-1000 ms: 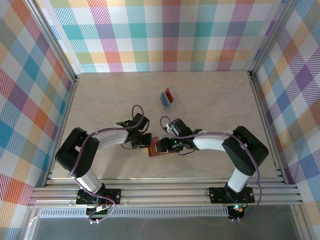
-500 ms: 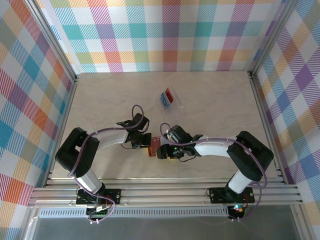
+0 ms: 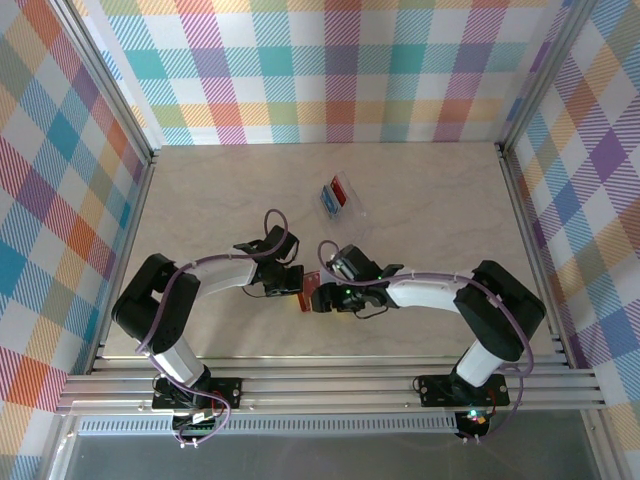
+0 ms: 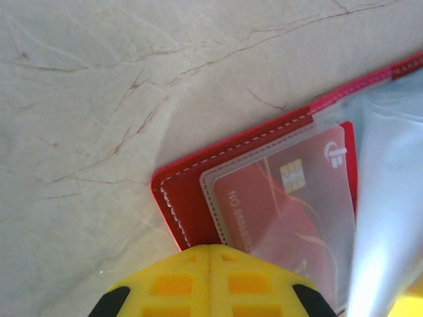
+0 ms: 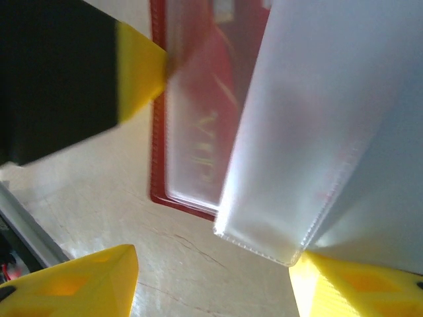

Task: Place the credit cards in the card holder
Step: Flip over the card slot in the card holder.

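The red card holder [image 3: 308, 297] lies open on the table between my two grippers. My left gripper [image 4: 210, 249] is shut, its yellow tips pressing down on the holder's left edge [image 4: 188, 211]. A red card [image 4: 291, 205] with a chip sits inside a clear slot of the holder. My right gripper [image 5: 211, 284] is open over the holder's other edge [image 5: 158, 188]. A pale clear sleeve leaf [image 5: 310, 125] stands lifted, its corner against my right finger [image 5: 357, 284]. A blue card [image 3: 327, 200] and another red card [image 3: 343, 190] lie in the clear case further back.
The clear plastic case [image 3: 352, 200] sits mid-table behind the arms. Metal frame rails [image 3: 330, 385] run along the near edge, and checked walls close in the other three sides. The left gripper's black and yellow finger [image 5: 79, 72] crowds the right wrist view.
My right gripper has shifted only slightly over the card holder and still sits close against the left gripper. The left arm has stayed put.
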### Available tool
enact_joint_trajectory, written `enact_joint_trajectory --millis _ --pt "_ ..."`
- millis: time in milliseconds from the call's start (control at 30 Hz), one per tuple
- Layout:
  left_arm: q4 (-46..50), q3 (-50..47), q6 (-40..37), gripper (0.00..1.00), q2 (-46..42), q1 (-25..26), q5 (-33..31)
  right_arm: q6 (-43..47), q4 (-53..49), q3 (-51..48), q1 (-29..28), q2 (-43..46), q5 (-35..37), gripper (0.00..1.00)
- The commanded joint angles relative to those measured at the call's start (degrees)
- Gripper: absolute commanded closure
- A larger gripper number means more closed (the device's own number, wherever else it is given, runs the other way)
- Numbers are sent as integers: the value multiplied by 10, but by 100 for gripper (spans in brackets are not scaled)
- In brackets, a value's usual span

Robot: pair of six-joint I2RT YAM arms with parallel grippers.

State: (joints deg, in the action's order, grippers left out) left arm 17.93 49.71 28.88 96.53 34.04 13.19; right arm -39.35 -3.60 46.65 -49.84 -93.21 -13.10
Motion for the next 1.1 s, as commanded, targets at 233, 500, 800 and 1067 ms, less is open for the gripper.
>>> enact_joint_trajectory --millis 233,500,800,1067 --pt "-11 -30 -4 97 59 6 -9 53 -32 77 6 -30 20 39" --pt "-14 -30 -3 97 59 6 -5 85 -67 97 8 -37 46 38" --pt "-15 -34 0 97 53 1 10 98 -90 91 8 -19 76 34" --pt "-36 -40 3 96 50 -5 19 112 -123 111 9 -21 132 32"
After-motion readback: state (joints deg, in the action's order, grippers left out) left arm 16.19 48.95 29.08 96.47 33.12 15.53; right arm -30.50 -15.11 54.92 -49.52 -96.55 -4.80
